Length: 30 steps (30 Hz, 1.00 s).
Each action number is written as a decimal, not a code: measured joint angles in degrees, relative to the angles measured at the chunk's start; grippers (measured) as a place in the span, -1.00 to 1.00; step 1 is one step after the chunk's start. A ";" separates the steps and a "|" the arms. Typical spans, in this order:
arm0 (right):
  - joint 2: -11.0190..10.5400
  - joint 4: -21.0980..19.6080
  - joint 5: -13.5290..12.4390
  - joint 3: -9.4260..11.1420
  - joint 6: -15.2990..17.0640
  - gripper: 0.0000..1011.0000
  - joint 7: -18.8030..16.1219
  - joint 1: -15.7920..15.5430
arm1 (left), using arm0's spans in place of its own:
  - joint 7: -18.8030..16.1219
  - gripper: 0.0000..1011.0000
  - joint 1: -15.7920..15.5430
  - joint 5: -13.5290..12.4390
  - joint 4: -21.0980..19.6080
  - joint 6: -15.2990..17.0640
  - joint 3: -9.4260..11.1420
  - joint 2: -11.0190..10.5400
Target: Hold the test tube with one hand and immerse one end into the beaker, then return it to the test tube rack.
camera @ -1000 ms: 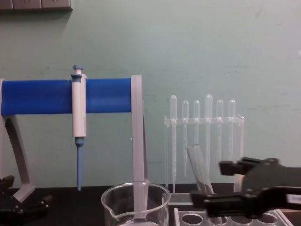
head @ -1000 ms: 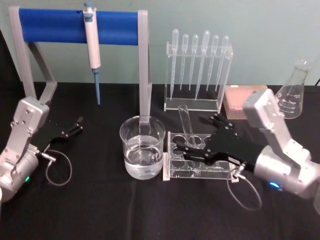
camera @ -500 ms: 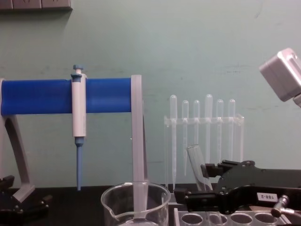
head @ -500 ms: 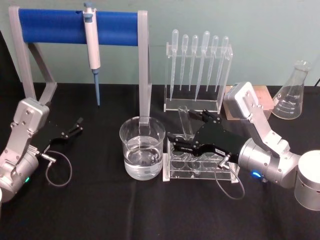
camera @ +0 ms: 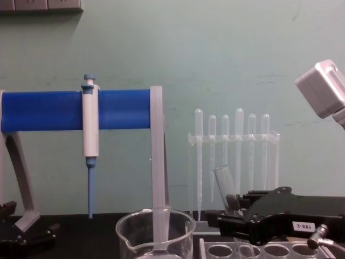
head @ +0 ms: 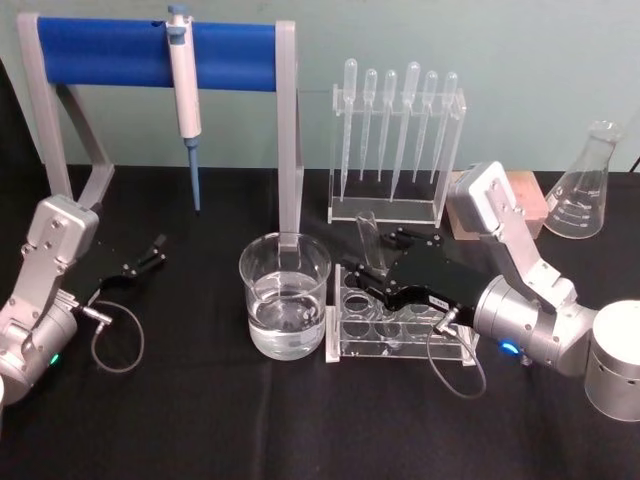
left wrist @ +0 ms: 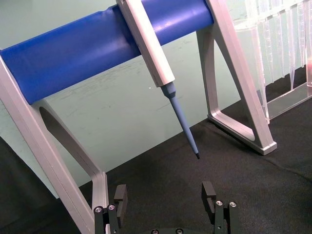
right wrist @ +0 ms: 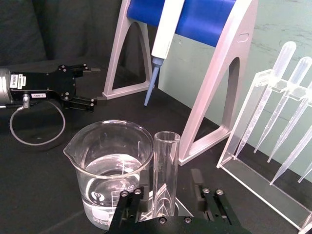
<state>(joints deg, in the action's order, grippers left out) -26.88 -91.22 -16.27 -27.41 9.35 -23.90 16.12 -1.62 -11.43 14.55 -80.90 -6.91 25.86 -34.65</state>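
Right hand (head: pixel 385 262): closing, flanking my test tube (head: pixel 368 238), not clenched.
Tube: in rack (head: pixel 400 345), 3 o'clock of beaker (head: pixel 252 282).
Left hand (head: pixel 152 252): parked at 9 o'clock, released.
Remaining: I grasp, dip, return.

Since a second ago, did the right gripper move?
Yes. The right gripper slid left across the rack, toward the beaker, and is now closing around the tube.
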 joint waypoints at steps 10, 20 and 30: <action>0.43 -1.40 -0.83 1.80 0.38 -0.54 -0.62 -1.24 | 0.00 0.98 0.00 0.00 0.00 0.00 0.00 0.00; 0.35 -7.16 -6.92 6.76 0.19 -0.55 0.19 -5.06 | 0.00 0.98 0.00 0.00 0.00 0.00 0.00 0.00; 0.36 -12.31 -10.75 10.03 -0.68 -0.55 3.32 -7.03 | 0.00 0.98 0.00 0.00 0.00 0.00 0.00 0.00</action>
<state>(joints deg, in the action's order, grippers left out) -26.51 -103.52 -27.01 -17.37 8.67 -20.58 9.09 -1.62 -11.43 14.55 -80.90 -6.91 25.86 -34.64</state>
